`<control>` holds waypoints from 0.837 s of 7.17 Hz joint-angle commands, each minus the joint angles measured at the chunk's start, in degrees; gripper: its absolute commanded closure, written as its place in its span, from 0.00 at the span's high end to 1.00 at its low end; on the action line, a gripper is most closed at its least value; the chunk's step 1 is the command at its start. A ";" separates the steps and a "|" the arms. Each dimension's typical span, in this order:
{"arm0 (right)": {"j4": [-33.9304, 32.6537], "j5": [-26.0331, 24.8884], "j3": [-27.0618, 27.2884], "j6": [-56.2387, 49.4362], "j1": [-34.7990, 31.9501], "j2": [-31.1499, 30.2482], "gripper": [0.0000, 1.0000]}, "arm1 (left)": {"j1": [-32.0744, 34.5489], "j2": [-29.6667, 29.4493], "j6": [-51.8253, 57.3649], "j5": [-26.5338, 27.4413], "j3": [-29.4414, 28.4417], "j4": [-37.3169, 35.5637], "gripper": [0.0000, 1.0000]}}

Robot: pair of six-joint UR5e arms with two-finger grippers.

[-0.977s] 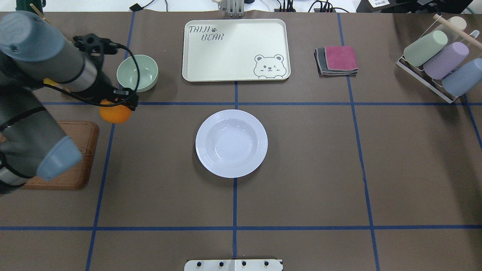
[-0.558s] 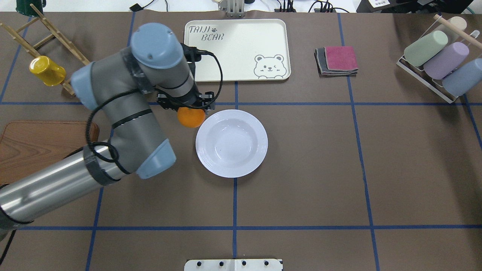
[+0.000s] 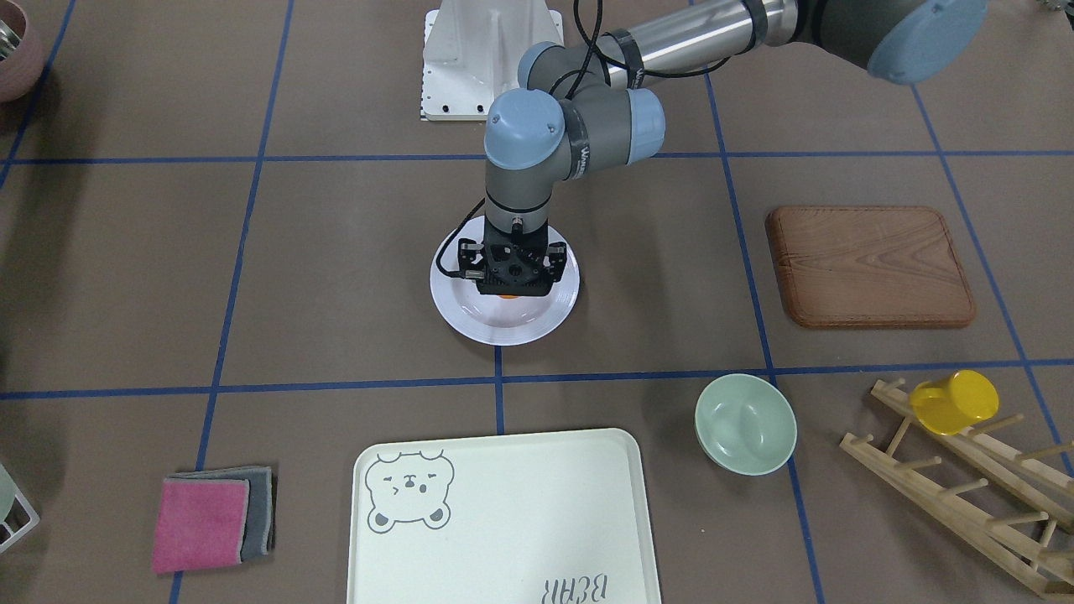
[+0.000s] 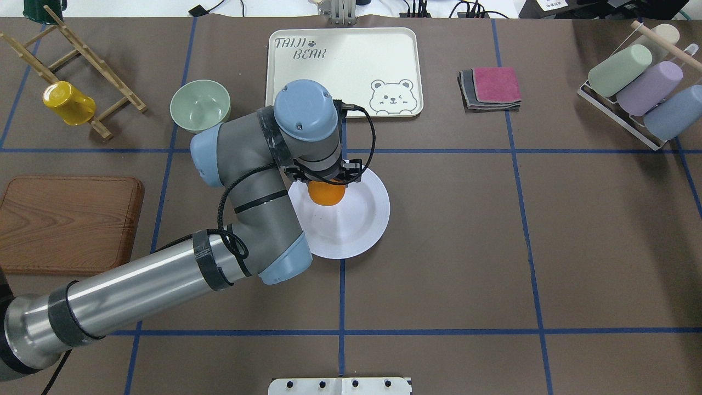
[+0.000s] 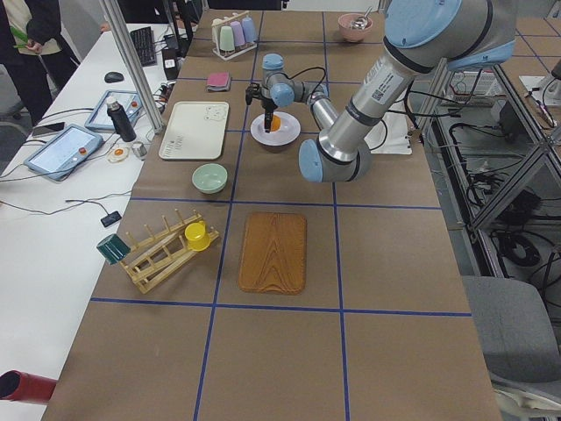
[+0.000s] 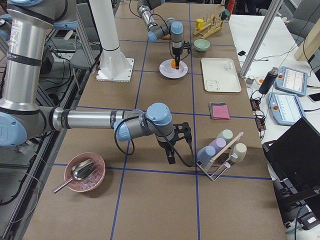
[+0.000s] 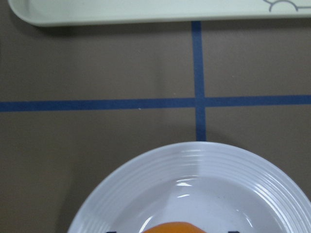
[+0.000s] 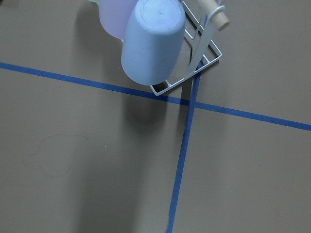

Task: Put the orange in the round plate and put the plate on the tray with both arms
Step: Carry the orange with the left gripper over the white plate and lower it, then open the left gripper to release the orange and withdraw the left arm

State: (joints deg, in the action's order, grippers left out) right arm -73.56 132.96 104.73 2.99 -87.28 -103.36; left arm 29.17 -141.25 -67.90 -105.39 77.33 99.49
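My left gripper [image 4: 327,185] is shut on the orange [image 4: 327,194] and holds it over the sunken centre of the white round plate [image 4: 364,225]. From the front, the orange [image 3: 508,294] peeks out below the black gripper [image 3: 508,287], low over the plate [image 3: 470,317]; I cannot tell whether they touch. The left wrist view shows the orange's top [image 7: 174,227] over the plate [image 7: 194,179]. The cream bear tray [image 4: 343,71] lies behind the plate. My right gripper [image 6: 171,159] shows only in the exterior right view, pointing down near a cup rack; whether it is open or shut I cannot tell.
A pale green bowl [image 4: 199,105] stands left of the tray. Further left are a wooden board [image 4: 66,222] and a yellow cup [image 4: 68,102] on a wooden rack. Folded cloths [image 4: 491,88] lie right of the tray, and a rack of pastel cups [image 4: 639,88] beyond them.
The left arm has swung right with the orange, from beside the green bowl, past the plate's left rim, to over the plate's centre.
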 commanded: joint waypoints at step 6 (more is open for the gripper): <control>0.43 4.67 8.02 20.59 3.06 0.35 1.00 | 9.80 14.17 16.05 -2.77 22.72 -8.34 0.98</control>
State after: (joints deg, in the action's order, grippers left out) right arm -73.31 136.85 109.90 15.87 -86.13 -103.05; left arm 33.38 -134.26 -60.41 -104.98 92.49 93.62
